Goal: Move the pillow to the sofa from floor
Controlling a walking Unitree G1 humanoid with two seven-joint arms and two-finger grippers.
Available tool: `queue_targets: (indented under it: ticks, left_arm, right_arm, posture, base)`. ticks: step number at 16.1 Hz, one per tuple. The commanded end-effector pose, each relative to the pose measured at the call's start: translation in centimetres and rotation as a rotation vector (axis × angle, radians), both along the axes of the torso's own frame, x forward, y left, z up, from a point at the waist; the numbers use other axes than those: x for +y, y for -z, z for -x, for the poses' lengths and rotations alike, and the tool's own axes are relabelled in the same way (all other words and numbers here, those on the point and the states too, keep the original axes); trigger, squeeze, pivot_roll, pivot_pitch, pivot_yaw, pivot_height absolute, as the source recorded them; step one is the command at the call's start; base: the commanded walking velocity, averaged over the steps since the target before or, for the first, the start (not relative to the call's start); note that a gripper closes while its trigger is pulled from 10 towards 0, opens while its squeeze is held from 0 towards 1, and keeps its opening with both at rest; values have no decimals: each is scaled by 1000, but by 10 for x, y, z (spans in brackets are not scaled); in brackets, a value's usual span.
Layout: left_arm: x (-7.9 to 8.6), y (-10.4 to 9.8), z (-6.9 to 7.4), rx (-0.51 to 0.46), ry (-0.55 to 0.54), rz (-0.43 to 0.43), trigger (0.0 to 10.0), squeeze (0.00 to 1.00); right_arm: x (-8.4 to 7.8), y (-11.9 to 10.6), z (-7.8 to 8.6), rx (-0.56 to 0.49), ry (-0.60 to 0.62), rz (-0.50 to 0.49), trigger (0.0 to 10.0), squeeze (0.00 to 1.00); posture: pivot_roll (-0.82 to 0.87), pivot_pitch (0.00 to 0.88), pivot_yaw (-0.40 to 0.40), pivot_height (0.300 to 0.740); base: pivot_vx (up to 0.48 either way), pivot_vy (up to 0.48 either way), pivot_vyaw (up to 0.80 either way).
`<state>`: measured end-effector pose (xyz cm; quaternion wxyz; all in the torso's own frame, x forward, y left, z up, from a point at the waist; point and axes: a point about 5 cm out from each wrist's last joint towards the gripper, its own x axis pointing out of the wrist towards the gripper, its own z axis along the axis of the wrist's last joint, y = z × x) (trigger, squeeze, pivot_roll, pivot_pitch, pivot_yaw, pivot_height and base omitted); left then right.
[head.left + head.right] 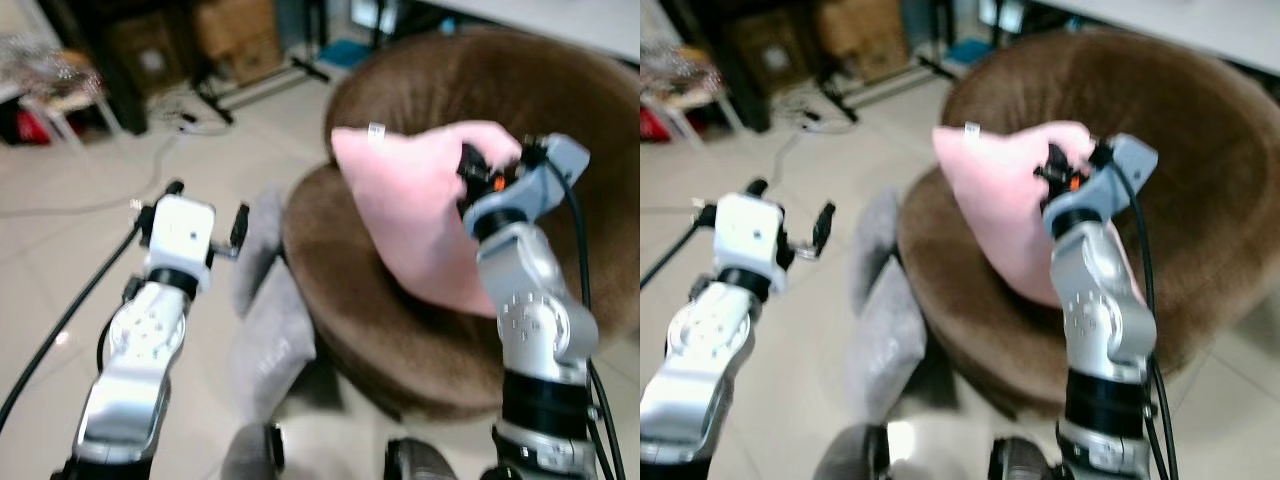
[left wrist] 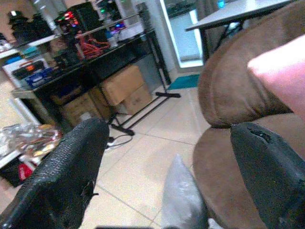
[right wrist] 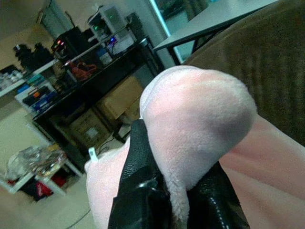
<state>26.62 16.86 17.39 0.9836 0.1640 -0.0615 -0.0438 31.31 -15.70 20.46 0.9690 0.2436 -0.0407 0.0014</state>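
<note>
Left eye view: the right pincer (image 1: pixel 478 172), right of centre, is clamped on a corner of the pink pillow (image 1: pixel 415 215) — held above the seat of the round brown sofa (image 1: pixel 560 120). At centre left, the left pincer (image 1: pixel 207 208) hovers over the tiled floor (image 1: pixel 80 250), fingers spread and empty — a grey cushion (image 1: pixel 268 335) lies against the sofa's base.
</note>
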Motion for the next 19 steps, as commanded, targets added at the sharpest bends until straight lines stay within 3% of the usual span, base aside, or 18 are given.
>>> queue_targets:
  ticks: [1,6,13,19]
  left_arm:
    - [-1,0,-1,-2,0,0,10000,0]
    - [-1,5,-2,15,-2,-8,10000,0]
    - [-5,4,-5,8,15,-21,10000,0]
    - [-5,2,-7,-4,27,-40,10000,0]
  right_arm:
    - [-2,-6,3,-24,3,3,10000,0]
    - [-7,8,9,30,13,24,10000,0]
    - [-4,9,9,49,33,77,10000,0]
    - [-1,-10,7,-36,43,31,10000,0]
  posture:
    - [17,0,27,736]
    - [14,0,25,740]
    - [6,0,32,740]
    - [7,0,41,740]
  base:
    - [0,0,0]
    - [0,0,0]
    - [0,0,0]
    - [0,-328,0]
